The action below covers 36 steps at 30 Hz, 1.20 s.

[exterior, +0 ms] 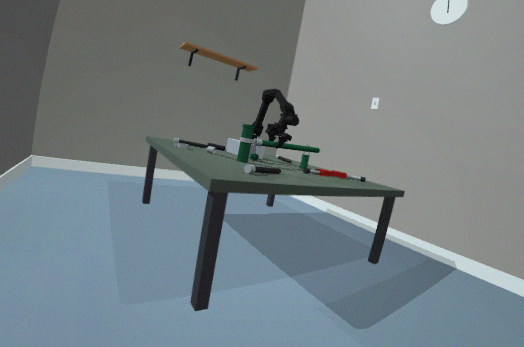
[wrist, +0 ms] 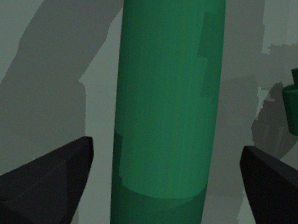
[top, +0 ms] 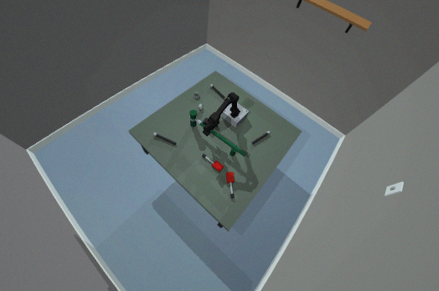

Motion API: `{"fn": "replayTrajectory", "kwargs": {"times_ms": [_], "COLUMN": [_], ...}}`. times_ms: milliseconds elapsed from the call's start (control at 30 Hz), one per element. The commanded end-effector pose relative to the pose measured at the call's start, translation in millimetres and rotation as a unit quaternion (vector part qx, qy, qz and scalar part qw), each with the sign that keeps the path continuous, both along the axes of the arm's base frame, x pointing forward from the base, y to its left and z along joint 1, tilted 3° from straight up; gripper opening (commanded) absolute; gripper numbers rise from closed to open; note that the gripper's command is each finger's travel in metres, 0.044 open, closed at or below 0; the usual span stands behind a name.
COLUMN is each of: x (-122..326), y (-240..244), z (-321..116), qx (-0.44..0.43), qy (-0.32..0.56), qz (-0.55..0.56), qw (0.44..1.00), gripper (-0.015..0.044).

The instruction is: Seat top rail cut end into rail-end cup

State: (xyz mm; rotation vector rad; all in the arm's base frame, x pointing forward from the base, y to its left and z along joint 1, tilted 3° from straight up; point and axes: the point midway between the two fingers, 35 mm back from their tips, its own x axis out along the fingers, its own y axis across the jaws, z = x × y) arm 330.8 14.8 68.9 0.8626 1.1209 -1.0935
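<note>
your rail (top: 228, 143) (exterior: 295, 146) (wrist: 167, 100) looks stiff, slick; big post (top: 193, 119) (exterior: 245, 145) to one end; regrip mid-rail if needed; your gripper (top: 206, 132) (exterior: 281, 144) (wrist: 168, 151) stands open
</note>
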Motion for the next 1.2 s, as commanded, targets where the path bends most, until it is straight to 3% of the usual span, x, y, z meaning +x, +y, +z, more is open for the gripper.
{"fn": "replayTrajectory", "kwargs": {"times_ms": [0, 33, 333, 533, 1167], "x": [0.2, -1.2, -7.4, -15.5, -15.5], "y": [12.4, 16.6, 31.8, 40.2, 40.2], "z": [14.9, 19.5, 38.7, 81.4, 81.4], "qx": [0.001, 0.002, 0.003, 0.003, 0.003], "qy": [-0.007, -0.007, -0.007, -0.007, -0.007], "qz": [0.001, 0.001, 0.006, 0.006, 0.006], "qw": [1.0, 1.0, 1.0, 1.0, 1.0], "gripper": [0.042, 0.044, 0.044, 0.044, 0.044]}}
